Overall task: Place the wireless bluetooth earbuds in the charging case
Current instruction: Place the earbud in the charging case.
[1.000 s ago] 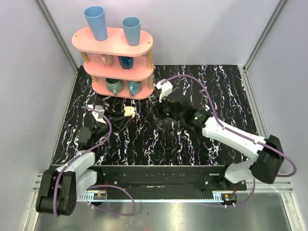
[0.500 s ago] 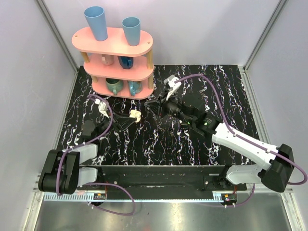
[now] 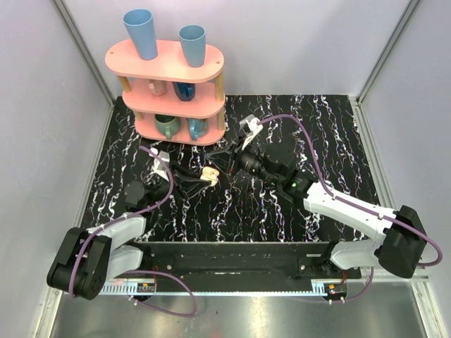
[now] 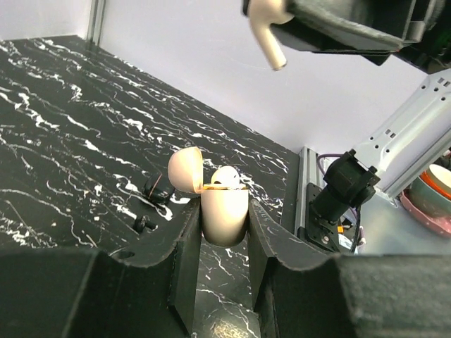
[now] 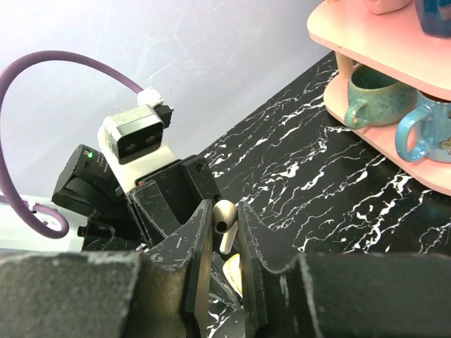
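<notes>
Cream charging case point(image 4: 225, 205) clamped upright in left pincer point(image 4: 223, 218) at mid counter point(image 3: 282, 211), lid point(image 4: 184, 169) tipped back, one earbud point(image 4: 225, 176) already seated: steadied as a target. Just above, second earbud point(image 5: 224, 225) pinched stem-down in right pincer point(image 5: 224, 208), aligned for dropping in alongside.

Black worktop point(image 3: 317, 141) veined with white marbling. Pink rack point(image 3: 169, 60) at its far left corner, light blue cups point(image 3: 141, 34) on top. Cream charging case point(image 4: 224, 211), cream earbud point(image 5: 224, 215), black fingers point(image 4: 184, 260).
</notes>
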You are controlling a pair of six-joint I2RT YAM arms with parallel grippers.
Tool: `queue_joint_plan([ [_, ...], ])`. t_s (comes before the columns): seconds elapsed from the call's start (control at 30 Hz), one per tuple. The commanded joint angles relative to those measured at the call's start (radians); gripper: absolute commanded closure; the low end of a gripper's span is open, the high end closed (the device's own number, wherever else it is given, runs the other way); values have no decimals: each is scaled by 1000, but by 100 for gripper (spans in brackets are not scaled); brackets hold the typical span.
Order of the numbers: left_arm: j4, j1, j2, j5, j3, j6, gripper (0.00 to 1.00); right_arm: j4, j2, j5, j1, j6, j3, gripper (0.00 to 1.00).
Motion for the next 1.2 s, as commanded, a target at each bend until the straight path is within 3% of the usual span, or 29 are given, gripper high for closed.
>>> queue_joint_plan([
  [0.0, 387, -38, -49, -59, 8, 87, 100, 130, -30, -38, 7, 53, -30, 76],
  [1.17, 385, -97, -123, -174, 45, 113, 100, 320, -6, 31, 33, 48, -153, 77],
])
